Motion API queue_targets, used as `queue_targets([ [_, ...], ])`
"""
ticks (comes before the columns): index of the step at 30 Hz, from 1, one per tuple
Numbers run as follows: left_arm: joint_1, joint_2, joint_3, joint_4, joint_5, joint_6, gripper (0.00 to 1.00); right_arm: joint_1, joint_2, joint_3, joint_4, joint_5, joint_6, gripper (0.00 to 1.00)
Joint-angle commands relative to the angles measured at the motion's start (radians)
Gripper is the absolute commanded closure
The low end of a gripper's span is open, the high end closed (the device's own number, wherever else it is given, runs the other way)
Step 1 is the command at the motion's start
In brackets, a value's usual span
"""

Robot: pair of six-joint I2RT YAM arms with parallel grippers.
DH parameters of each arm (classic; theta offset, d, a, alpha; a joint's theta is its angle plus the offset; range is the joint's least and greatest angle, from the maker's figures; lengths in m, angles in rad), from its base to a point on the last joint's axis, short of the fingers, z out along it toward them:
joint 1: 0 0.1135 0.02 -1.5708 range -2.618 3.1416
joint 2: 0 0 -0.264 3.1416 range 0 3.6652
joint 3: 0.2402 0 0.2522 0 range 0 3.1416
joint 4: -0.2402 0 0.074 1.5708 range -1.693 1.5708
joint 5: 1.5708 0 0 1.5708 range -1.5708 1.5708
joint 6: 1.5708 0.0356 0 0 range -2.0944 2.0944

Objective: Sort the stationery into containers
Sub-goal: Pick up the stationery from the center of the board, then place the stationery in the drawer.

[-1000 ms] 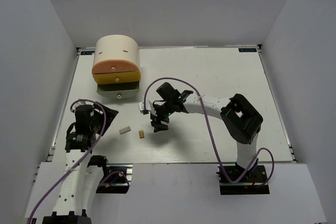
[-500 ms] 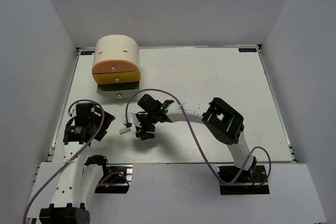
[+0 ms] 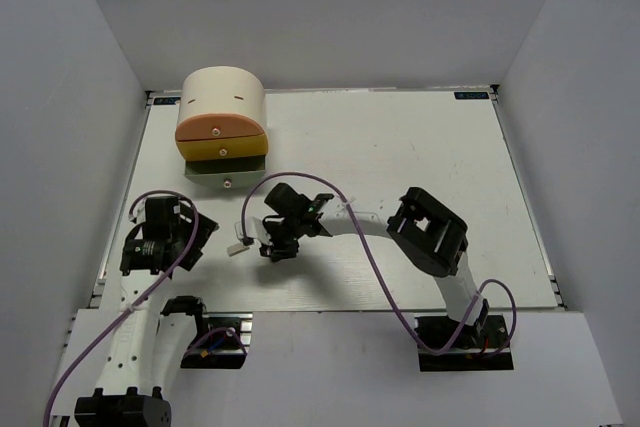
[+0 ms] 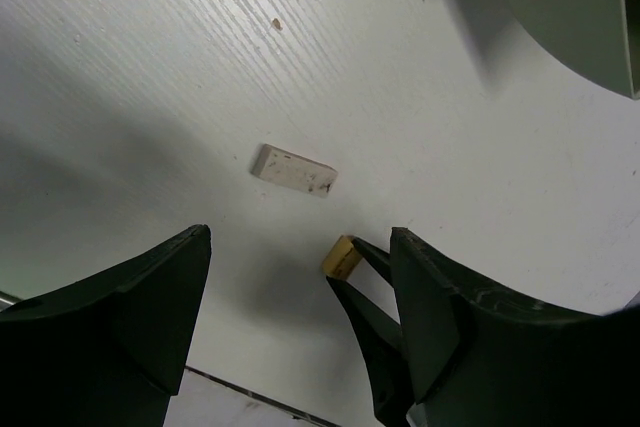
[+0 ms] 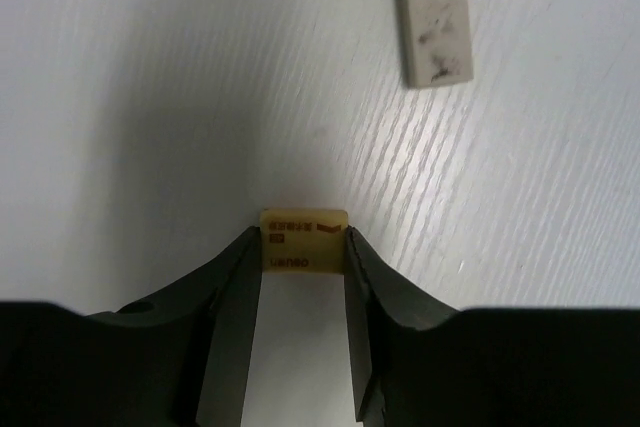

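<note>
right gripper (image 5: 302, 247), nearly closed, pinches the tan block (image 5: 303, 232) just beside the grey block (image 5: 433, 17) (sides squared, i judge, for a clean lift).

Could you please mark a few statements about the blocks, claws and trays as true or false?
1. The right claw grips the tan block. True.
2. The grey block sits in the orange tray. False: it lies on the table.
3. The left claw is open and empty. True.
4. The yellow tray is stacked above the orange tray. False: the orange tray is on top.
</note>
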Motion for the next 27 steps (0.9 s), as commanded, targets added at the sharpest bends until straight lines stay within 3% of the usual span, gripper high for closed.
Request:
queue_targets([
  [1, 0.007, 0.011, -0.02, 0.04, 0.032, -0.013, 0.18, -0.013, -0.084, -0.043, -0.027, 0.02, 0.0, 0.71],
  [4, 0.007, 0.031, -0.058, 0.08, 0.073, -0.013, 0.18, -0.038, -0.148, -0.044, -0.024, 0.026, 0.012, 0.77],
  [12, -0.004, 0.133, -0.124, 0.175, 0.144, -0.035, 0.18, -0.125, -0.189, 0.111, 0.012, 0.107, -0.024, 0.77],
  [27, -0.004, 0.135, -0.178, 0.221, 0.164, -0.062, 0.19, -0.2, 0.004, 0.346, 0.252, 0.19, -0.166, 0.75],
])
